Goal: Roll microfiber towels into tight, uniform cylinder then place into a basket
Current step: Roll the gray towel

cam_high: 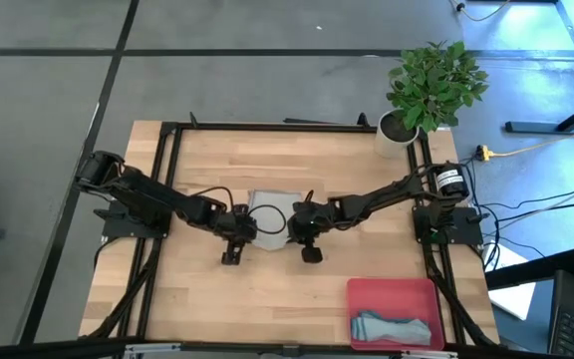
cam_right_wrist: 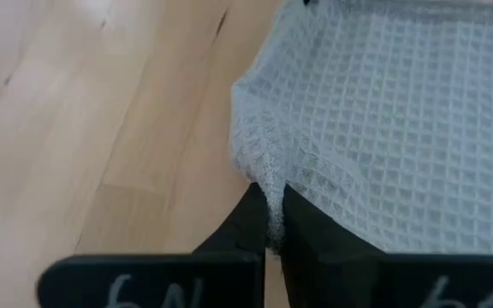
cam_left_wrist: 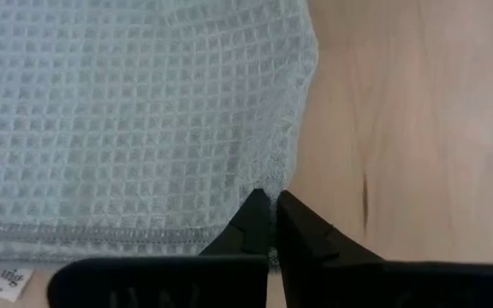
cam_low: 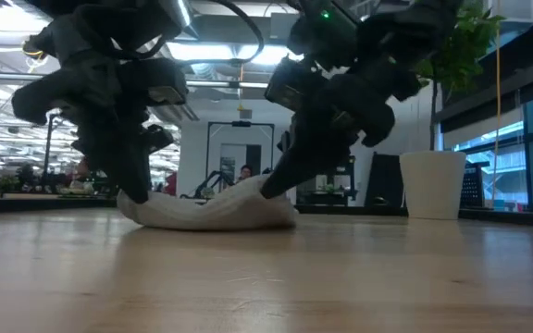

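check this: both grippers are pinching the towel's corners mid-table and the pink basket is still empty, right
Not quite. The basket is not empty: the high view shows a rolled towel in it. The rest holds: the left gripper and right gripper each pinch a corner of the pale towel mid-table.

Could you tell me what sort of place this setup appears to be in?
Probably a robotics lab or open office: a wooden table in a black frame, ceiling lights and workstations behind, and a potted plant.
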`<action>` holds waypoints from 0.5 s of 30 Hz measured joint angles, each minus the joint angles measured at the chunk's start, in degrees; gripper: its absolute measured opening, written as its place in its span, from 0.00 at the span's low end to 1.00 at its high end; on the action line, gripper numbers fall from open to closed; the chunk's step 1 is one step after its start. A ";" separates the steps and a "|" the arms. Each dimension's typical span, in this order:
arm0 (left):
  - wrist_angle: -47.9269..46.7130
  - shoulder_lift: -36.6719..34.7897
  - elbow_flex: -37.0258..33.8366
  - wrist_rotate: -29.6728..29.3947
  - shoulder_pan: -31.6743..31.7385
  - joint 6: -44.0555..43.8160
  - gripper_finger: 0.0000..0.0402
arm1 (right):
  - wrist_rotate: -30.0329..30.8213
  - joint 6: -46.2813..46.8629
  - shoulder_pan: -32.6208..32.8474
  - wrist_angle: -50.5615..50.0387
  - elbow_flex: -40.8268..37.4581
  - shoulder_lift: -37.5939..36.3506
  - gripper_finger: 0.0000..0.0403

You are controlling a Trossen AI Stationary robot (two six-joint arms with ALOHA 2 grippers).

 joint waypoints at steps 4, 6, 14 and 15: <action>-0.41 -2.16 0.04 0.30 0.26 -0.21 0.00 | 0.03 0.28 0.00 -4.84 2.67 0.00 0.04; 0.00 -3.56 0.20 -0.75 0.26 -0.19 0.00 | 0.90 0.22 0.16 -5.53 3.62 0.00 0.04; -5.94 -6.12 0.15 -9.09 0.66 -6.01 0.00 | 11.09 3.87 0.70 -10.28 5.33 -0.02 0.04; -6.54 -6.12 0.15 -10.33 0.64 -6.80 0.00 | 12.33 4.52 0.79 -10.78 5.37 -0.02 0.04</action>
